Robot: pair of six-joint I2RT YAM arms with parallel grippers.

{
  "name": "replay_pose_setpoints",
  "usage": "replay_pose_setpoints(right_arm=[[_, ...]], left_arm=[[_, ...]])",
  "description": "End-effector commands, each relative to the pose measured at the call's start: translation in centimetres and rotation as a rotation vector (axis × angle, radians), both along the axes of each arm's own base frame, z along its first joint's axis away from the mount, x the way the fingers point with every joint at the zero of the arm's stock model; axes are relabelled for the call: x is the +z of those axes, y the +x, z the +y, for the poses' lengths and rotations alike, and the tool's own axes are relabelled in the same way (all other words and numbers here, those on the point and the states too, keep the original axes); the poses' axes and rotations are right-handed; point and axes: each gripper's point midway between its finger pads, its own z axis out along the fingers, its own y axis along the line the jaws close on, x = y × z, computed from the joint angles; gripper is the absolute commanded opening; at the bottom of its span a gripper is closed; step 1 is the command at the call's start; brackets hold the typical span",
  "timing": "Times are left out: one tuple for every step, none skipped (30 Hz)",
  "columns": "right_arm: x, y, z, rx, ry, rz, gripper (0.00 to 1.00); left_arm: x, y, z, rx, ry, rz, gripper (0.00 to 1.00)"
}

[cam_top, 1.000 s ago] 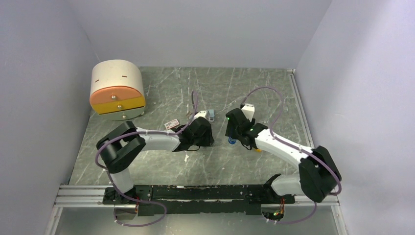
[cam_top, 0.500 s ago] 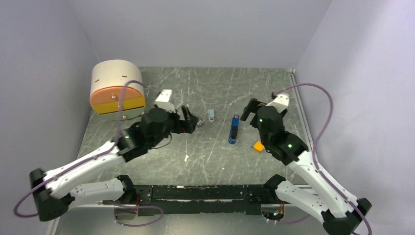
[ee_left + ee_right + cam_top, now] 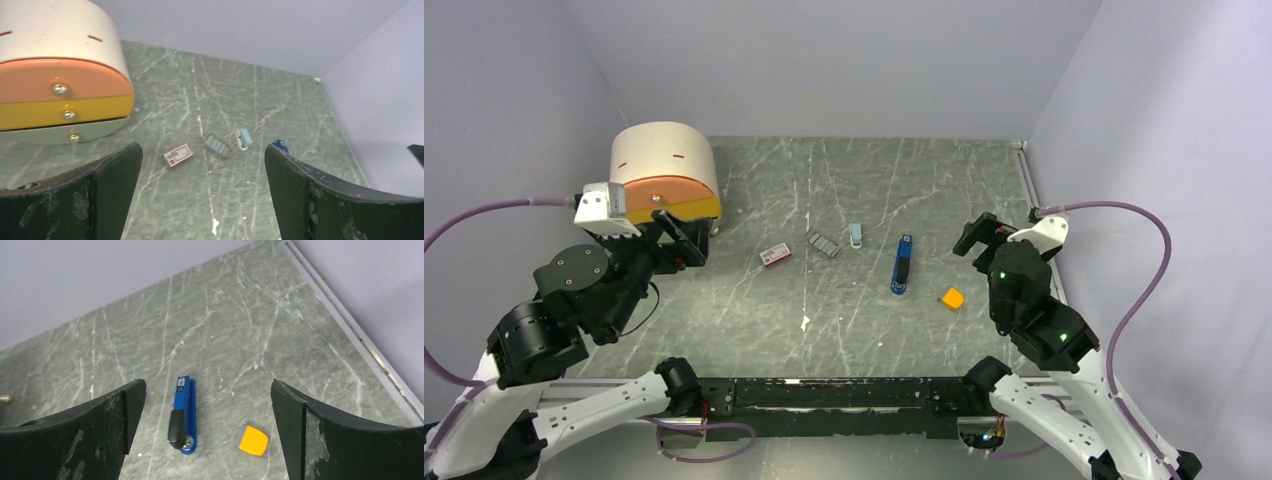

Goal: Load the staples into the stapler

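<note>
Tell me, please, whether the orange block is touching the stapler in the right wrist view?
No, the orange block lies to the right of the stapler, with a plain gap between the two.

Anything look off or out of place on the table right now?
Nothing damaged or spilled. The staples lie loose on the table, outside the red-and-white box and apart from the stapler. A small white speck sits nearer the arms; it is too small to identify.

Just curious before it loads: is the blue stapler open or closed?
Closed, it seems: the stapler lies flat, black top arm down against its blue body.
</note>
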Motion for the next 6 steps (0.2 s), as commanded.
replay_pose_setpoints(right_arm=[[0.29, -0.62, -1.62, -0.072, -0.027, 0.017, 1.0], [0.26, -0.62, -1.64, -0.072, -0.031, 0.019, 1.0], [0.19, -0.63, -1.67, -0.074, -0.033, 0.02, 1.0], [0.13, -0.62, -1.66, -0.073, -0.035, 0.021, 1.0], [0.06, -0.61, -1.59, -0.069, -0.036, 0.022, 1.0], [0.04, -0.59, -1.57, -0.068, -0.036, 0.023, 1.0]], left_arm=[[-1.77, -0.18, 2.39, 0.079, 0.13, 0.049, 0.97], [-1.85, -0.21, 2.58, 0.086, 0.135, 0.053, 0.97], [-1.92, -0.24, 2.62, 0.086, 0.139, 0.054, 0.97], [-1.91, -0.21, 2.63, 0.088, 0.139, 0.053, 0.97], [-2.01, -0.2, 2.58, 0.086, 0.142, 0.055, 0.97], [-2.17, -0.17, 2.51, 0.084, 0.145, 0.056, 0.97]])
